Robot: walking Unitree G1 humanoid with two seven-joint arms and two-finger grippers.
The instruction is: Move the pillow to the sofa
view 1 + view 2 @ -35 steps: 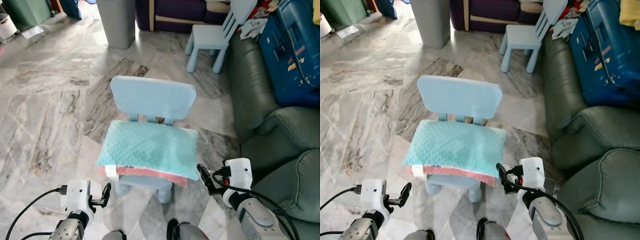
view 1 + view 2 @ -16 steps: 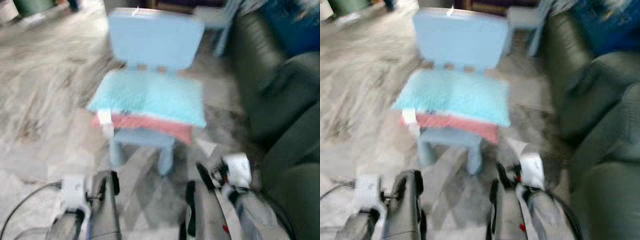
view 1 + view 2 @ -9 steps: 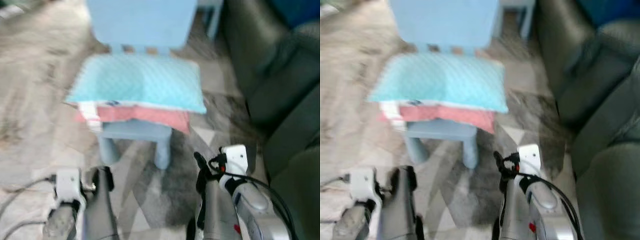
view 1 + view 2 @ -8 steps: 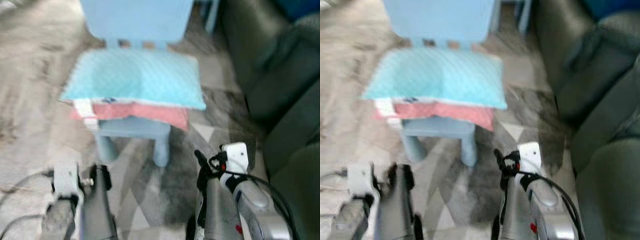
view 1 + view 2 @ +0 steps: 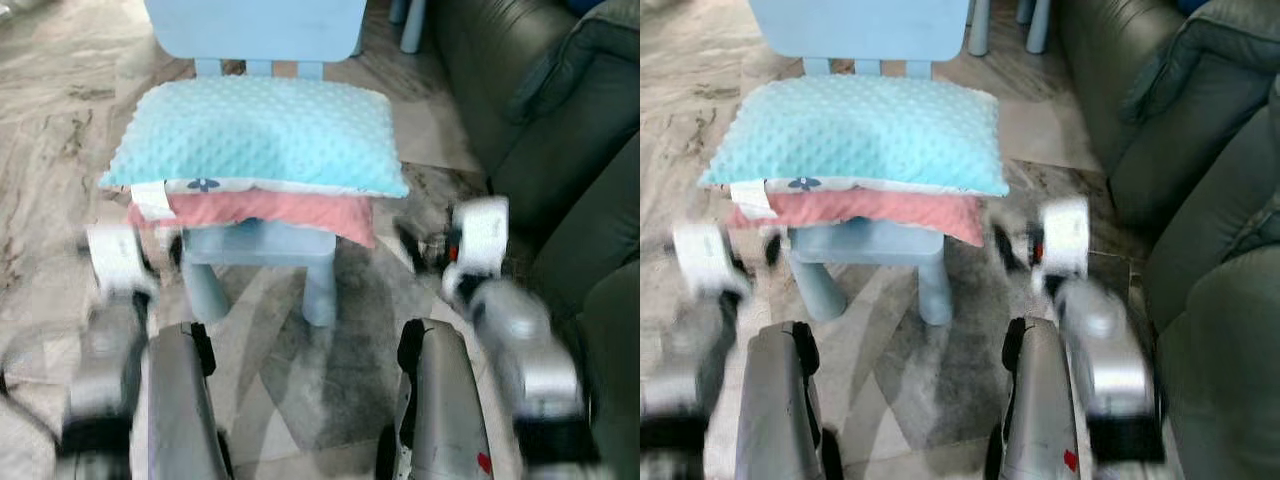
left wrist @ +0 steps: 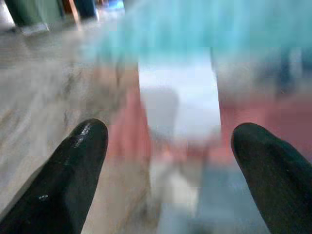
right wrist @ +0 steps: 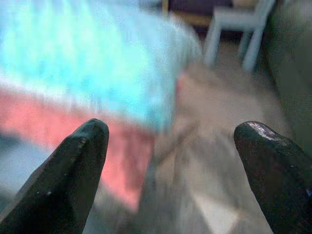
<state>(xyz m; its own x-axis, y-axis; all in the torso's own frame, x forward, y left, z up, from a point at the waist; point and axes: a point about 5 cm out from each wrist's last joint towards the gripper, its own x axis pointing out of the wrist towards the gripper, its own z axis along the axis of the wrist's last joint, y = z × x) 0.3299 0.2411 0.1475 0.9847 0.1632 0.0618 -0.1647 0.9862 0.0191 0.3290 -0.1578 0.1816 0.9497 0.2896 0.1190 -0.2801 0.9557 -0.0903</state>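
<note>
a teal pillow (image 5: 255, 135) on top of a pink one lies on a small blue chair (image 5: 262, 250) at twelve o'clock (sofa (image 5: 540, 120) at two o'clock). left gripper (image 6: 170, 161) and right gripper (image 7: 170, 165), fingers spread wide, flank its ends, apparently to clamp it.

The room is bright and even; both arms look smeared, and the wrist pictures are fuzzy (very).

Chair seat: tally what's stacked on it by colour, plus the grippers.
Teal pillow: 1
Pink pillow: 1
Grippers, both open: 2, left gripper and right gripper
Total: 4
</note>
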